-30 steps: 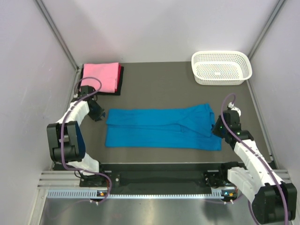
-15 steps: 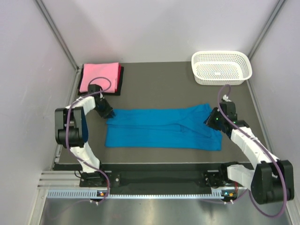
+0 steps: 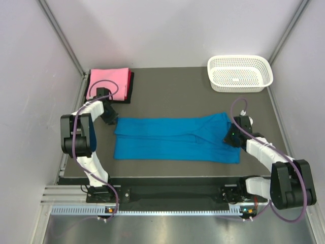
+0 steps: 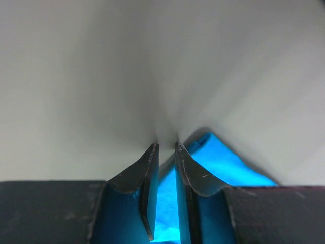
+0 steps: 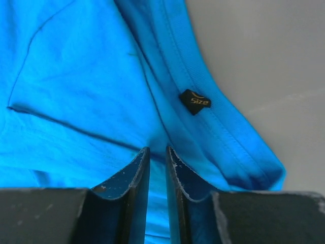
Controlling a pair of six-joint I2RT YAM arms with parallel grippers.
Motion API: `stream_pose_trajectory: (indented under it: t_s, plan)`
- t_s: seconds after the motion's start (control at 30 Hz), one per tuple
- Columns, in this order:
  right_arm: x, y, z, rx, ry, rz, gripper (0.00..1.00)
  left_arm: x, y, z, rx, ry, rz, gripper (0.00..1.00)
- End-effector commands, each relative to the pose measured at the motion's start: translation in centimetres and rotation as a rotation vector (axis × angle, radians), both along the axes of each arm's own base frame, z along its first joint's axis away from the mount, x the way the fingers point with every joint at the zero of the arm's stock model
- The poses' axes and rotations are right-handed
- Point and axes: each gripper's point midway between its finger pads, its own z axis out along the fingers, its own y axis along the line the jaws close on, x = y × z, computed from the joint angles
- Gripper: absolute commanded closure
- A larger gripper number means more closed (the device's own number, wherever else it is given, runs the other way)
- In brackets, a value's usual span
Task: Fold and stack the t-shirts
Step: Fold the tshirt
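Left gripper [image 3: 110, 120] lowered, right gripper [image 3: 230, 138] lowered, at blue t-shirt [image 3: 172, 140].

The shirt [image 3: 175, 138] lies flat across the middle of the table [image 3: 172, 94], its long side running left to right. A folded stack [image 3: 109, 84] sits in the far left corner and the basket [image 3: 238, 86] in the far right corner. The left gripper [image 3: 111, 121] is at the shirt's far left corner, between stack and shirt. The right gripper [image 3: 228, 141] is over the shirt's right end, a tag [image 5: 194, 101] just beyond its jaws.
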Motion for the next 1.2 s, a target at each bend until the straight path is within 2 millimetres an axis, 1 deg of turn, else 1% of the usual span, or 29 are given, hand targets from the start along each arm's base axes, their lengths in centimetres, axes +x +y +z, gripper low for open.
stream_pose_trajectory:
  t_s: [0.0, 0.03, 0.07, 0.1, 0.13, 0.17, 0.2, 0.23, 0.27, 0.3, 0.33, 0.37, 0.4, 0.43, 0.47, 0.5, 0.53, 0.57, 0.6, 0.63, 0.67, 0.73, 0.8, 0.83, 0.9, 0.97, 1.03, 1.17]
  plan:
    - [1.6, -0.4, 2.4, -0.035, -0.095, 0.017, 0.79, -0.4, 1.3, 0.8, 0.051, -0.004, 0.052, 0.76]
    - [2.1, 0.0, 3.3, -0.029, -0.118, 0.044, 0.78, 0.1, 1.1, 1.5, 0.036, -0.021, 0.043, 0.76]
    - [2.5, 0.8, 4.5, -0.001, -0.154, 0.087, 0.75, 0.6, 0.9, 2.7, 0.025, -0.049, 0.031, 0.74]
    - [3.5, 1.8, 6.2, 0.030, -0.211, 0.145, 0.73, 1.6, 0.2, 4.2, 0.001, -0.088, -0.008, 0.73]
    - [3.7, 3.3, 7.4, 0.072, -0.248, 0.243, 0.70, 1.6, 0.2, 5.4, 0.000, -0.100, -0.020, 0.72]
    - [4.1, 4.2, 8.1, 0.092, -0.275, 0.292, 0.69, 1.9, 0.1, 6.3, -0.001, -0.115, -0.038, 0.71]
    - [4.9, 4.9, 9.2, 0.100, -0.320, 0.351, 0.67, 2.4, -0.6, 7.6, -0.031, -0.145, -0.066, 0.71]
    - [4.9, 6.0, 9.6, 0.138, -0.326, 0.411, 0.65, 2.6, -1.4, 9.0, -0.060, -0.190, -0.097, 0.70]
    - [5.1, 6.5, 8.6, 0.145, -0.289, 0.440, 0.64, 2.6, -2.0, 9.7, -0.084, -0.213, -0.128, 0.70]
    - [5.7, 6.9, 9.2, 0.134, -0.297, 0.485, 0.63, 2.1, -3.0, 9.7, -0.126, -0.219, -0.160, 0.69]
    - [5.8, 7.7, 9.1, 0.154, -0.290, 0.530, 0.61, 2.0, -3.6, 11.1, -0.140, -0.266, -0.186, 0.69]
    - [6.5, 8.0, 9.0, 0.146, -0.281, 0.567, 0.61, 1.1, -4.1, 10.4, -0.160, -0.260, -0.205, 0.67]
    - [6.7, 8.4, 8.9, 0.151, -0.280, 0.595, 0.60, 0.6, -5.4, 10.6, -0.225, -0.278, -0.250, 0.66]
    - [6.7, 9.1, 9.0, 0.169, -0.281, 0.638, 0.58, 0.5, -5.9, 11.2, -0.245, -0.313, -0.272, 0.66]
    - [7.3, 9.4, 8.6, 0.162, -0.263, 0.680, 0.57, -0.5, -6.5, 10.3, -0.275, -0.294, -0.274, 0.66]
    - [7.3, 9.8, 8.3, 0.167, -0.245, 0.716, 0.56, -0.8, -7.0, 10.3, -0.304, -0.297, -0.288, 0.66]
    - [7.3, 10.1, 6.7, 0.176, -0.186, 0.741, 0.55, -1.3, -7.8, 10.5, -0.342, -0.302, -0.311, 0.66]
    - [7.6, 10.3, 6.8, 0.176, -0.162, 0.765, 0.55, -1.8, -8.3, 10.1, -0.362, -0.296, -0.318, 0.66]
    - [7.5, 10.6, 6.5, 0.178, -0.155, 0.820, 0.55, -2.1, -8.8, 10.3, -0.375, -0.299, -0.333, 0.66]
    - [7.5, 10.7, 6.0, 0.179, -0.132, 0.836, 0.54, -2.4, -9.2, 10.3, -0.390, -0.297, -0.344, 0.66]
    - [7.7, 10.8, 5.5, 0.178, -0.103, 0.846, 0.54, -2.7, -9.3, 10.3, -0.392, -0.294, -0.352, 0.66]
    - [8.0, 10.5, 5.0, 0.156, -0.100, 0.854, 0.53, -2.9, -9.2, 10.7, -0.368, -0.301, -0.358, 0.66]
    - [8.4, 10.4, 5.0, 0.140, -0.105, 0.852, 0.52, -3.2, -8.9, 10.7, -0.348, -0.302, -0.361, 0.66]
    - [8.3, 10.5, 4.6, 0.141, -0.095, 0.857, 0.52, -3.2, -8.9, 11.0, -0.345, -0.311, -0.360, 0.66]
    - [8.2, 10.7, 4.4, 0.158, -0.073, 0.866, 0.52, -3.3, -9.1, 10.8, -0.349, -0.316, -0.363, 0.66]
    - [8.0, 10.6, 3.6, 0.150, -0.058, 0.891, 0.51, -3.1, -9.2, 10.7, -0.347, -0.316, -0.368, 0.66]
    - [7.8, 10.8, 3.3, 0.161, -0.055, 0.903, 0.51, -3.2, -9.2, 10.5, -0.341, -0.300, -0.367, 0.66]
    - [7.7, 11.0, 2.6, 0.175, -0.046, 0.903, 0.50, -3.0, -9.3, 10.9, -0.338, -0.310, -0.372, 0.66]
